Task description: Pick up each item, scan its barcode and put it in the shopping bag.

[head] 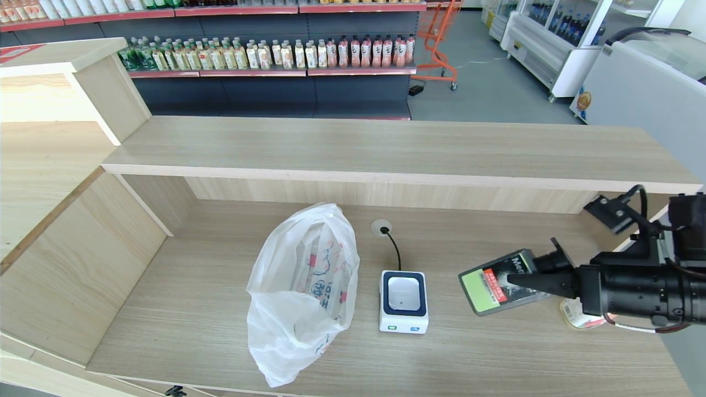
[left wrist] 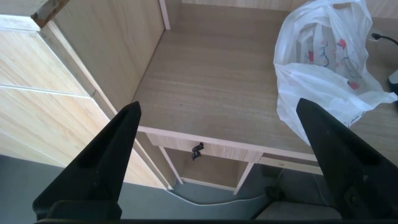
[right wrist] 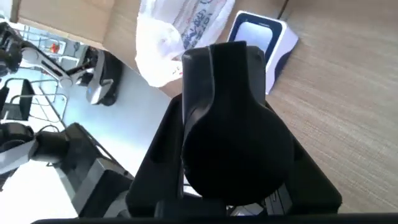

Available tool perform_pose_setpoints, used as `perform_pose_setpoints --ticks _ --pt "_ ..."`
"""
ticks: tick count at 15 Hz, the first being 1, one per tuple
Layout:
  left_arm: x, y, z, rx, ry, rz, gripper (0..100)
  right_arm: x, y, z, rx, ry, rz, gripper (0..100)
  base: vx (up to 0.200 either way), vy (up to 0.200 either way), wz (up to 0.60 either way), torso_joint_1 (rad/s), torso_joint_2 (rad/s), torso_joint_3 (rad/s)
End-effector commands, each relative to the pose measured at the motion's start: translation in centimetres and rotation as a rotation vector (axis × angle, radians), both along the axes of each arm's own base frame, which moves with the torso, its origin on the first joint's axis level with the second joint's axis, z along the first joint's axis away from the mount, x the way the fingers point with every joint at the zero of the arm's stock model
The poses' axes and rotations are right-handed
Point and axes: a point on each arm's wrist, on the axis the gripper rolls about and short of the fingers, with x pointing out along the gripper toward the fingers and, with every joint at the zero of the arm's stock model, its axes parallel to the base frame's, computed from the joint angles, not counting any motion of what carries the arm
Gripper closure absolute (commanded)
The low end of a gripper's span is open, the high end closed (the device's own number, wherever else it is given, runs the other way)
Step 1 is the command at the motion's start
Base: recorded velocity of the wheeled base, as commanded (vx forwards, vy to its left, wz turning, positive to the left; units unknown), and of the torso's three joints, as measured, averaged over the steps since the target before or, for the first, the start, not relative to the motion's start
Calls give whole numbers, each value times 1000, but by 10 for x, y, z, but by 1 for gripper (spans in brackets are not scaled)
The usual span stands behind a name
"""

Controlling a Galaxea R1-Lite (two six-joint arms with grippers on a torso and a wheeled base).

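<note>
The box (head: 496, 281), dark with a green patch and a red label on its face, is clamped in my right fingers (head: 529, 275), one finger pressed on that face and the other behind it. I hold it in the air over the right end of the tabletop (head: 220, 309), tilted, its labelled face turned up.

The scanner (head: 404, 300) stands on the tabletop to the left of the box and apart from it, its glass window facing up. Its black cable (head: 395, 248) runs back to a round hole near the rear edge. Just beside the scanner, on its left, the white shopping bag (head: 303, 286) slumps across the middle of the tabletop and reaches towards the front edge, with red and blue print on the plastic. A small container (head: 576, 317) with a pale label lies under my right arm near the right edge.

My left fingers (left wrist: 109, 158) are spread wide with nothing between them, hanging over the tabletop's front edge near its left corner.
</note>
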Motion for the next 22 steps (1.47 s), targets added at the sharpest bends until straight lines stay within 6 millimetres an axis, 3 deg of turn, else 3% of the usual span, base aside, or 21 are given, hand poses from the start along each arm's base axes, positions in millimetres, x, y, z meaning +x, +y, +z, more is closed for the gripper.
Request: perform_pose_setpoints --ticks 1,7,12,22 --pt "0 0 0 0 0 0 0 22 24 -44 -72 154 -29 100 0 0 0 0 0 0" --pt "0 0 0 0 0 0 0 54 68 -72 -155 168 -91 100 0 0 0 0 0 0" --pt "0 0 0 0 0 0 0 66 93 -72 -127 140 -47 100 0 0 0 0 0 0" --pt "0 0 0 0 0 0 0 81 118 -98 -176 104 -83 100 0 0 0 0 0 0"
